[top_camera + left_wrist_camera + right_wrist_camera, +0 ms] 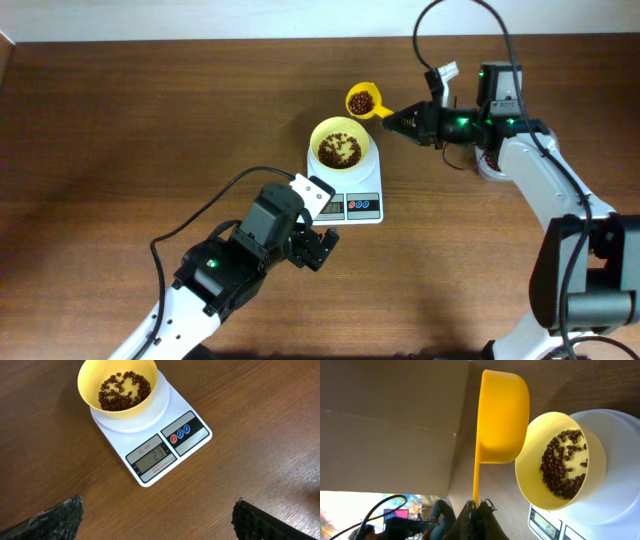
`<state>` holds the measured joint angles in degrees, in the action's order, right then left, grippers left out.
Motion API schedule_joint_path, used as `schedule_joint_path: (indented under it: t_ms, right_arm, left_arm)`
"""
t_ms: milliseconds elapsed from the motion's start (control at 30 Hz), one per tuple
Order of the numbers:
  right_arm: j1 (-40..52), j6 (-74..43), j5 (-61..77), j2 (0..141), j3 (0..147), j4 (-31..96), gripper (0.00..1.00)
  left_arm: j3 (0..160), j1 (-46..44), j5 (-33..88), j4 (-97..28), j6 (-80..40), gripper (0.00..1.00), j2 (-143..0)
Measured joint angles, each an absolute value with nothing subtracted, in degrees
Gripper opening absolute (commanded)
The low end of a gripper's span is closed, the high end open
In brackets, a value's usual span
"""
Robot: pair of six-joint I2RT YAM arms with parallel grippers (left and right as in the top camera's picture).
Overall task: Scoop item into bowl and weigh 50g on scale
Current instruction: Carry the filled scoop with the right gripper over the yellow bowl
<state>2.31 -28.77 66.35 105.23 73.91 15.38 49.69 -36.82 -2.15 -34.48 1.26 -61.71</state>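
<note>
Listing, left to right, with the scale as the reference for every place. Item 1: left gripper [314, 246], hanging off the scale's front edge toward its left corner, jaws spread fully wide, its 2 black fingers [59, 518] apart at the bottom corners of the left wrist view, nothing between them. Item 2: scale [150, 467], white, on the brown table [120, 120]; its grey display appears to read 23. Item 3: bowl [88, 396], pale yellow, upright on the scale's round platform, toward the scale's back. Item 4: beans [122, 391], dark red-brown, covering only the bowl's bottom in a thin layer. Item 5: scoop [503, 420], darker yellow, held roughly level just beyond the scale's far edge, close beside the bowl's rim but not over it; the overhead view shows a small load of beans in it. Item 6: right gripper [406, 118], off the scale's far right corner, jaws clamped tight on the end of the scoop's handle. Step in hand, as judged: another scoopful being brought to the bowl, the weighing roughly half done against 50. Next move calls for shifting the scoop over the bowl's mouth and tipping slowly, a few beans at a time, checking the display to avoid overshoot.
</note>
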Motion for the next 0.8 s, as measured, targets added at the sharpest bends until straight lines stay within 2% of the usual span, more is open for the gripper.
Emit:
schedule_joint_path:
  t_ms: [500, 800]
  right_arm:
    - [5.74, -20.1, 58.35, 105.23, 73.91, 15.77, 0.04]
    - [5.74, -6.42, 56.9, 105.23, 73.91, 21.28, 0.04]
  left_arm:
    - [49.69, -36.82, -2.15, -34.48, 1.26, 0.99, -61.71]
    - [49.69, -36.82, -2.15, -34.48, 1.26, 0.99, -61.71]
